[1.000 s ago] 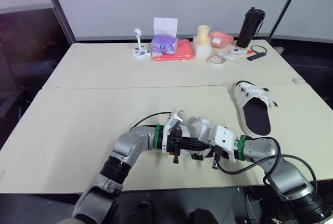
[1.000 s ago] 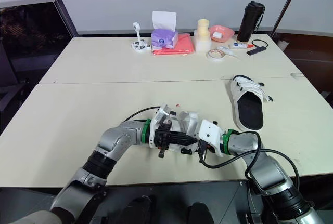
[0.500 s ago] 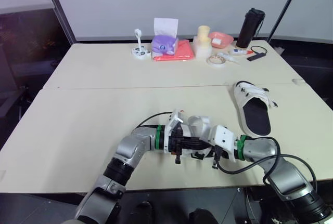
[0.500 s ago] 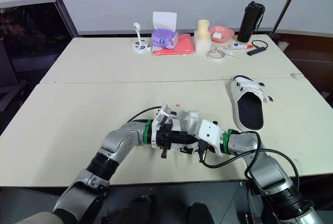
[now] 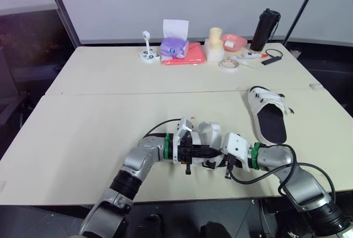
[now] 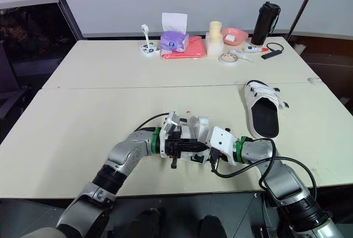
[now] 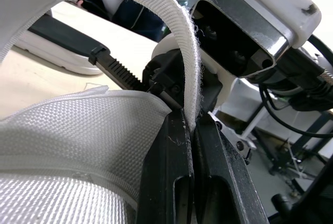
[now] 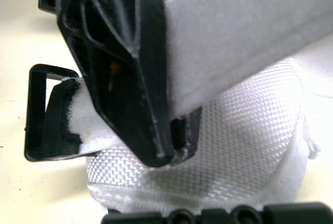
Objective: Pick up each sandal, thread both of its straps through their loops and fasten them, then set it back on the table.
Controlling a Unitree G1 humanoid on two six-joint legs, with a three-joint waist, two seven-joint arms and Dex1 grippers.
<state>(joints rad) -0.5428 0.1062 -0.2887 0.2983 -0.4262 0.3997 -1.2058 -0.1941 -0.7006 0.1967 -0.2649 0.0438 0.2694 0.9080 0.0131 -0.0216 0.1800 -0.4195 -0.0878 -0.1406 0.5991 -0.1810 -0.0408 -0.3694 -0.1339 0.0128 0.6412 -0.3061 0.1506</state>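
Left gripper (image 7: 191,130) has crept inward, fingers (image 7: 166,177) pinching a woven white strap (image 7: 184,47).

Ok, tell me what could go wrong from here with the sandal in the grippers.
The left gripper pinches the strap right at its fingertips, so the strap may slip free when pulled. The black loop looks tight next to the wide, fuzzy strap, so the end could bunch at it rather than pass through. The sandal is held near the table's front edge, so a drop might send it off.
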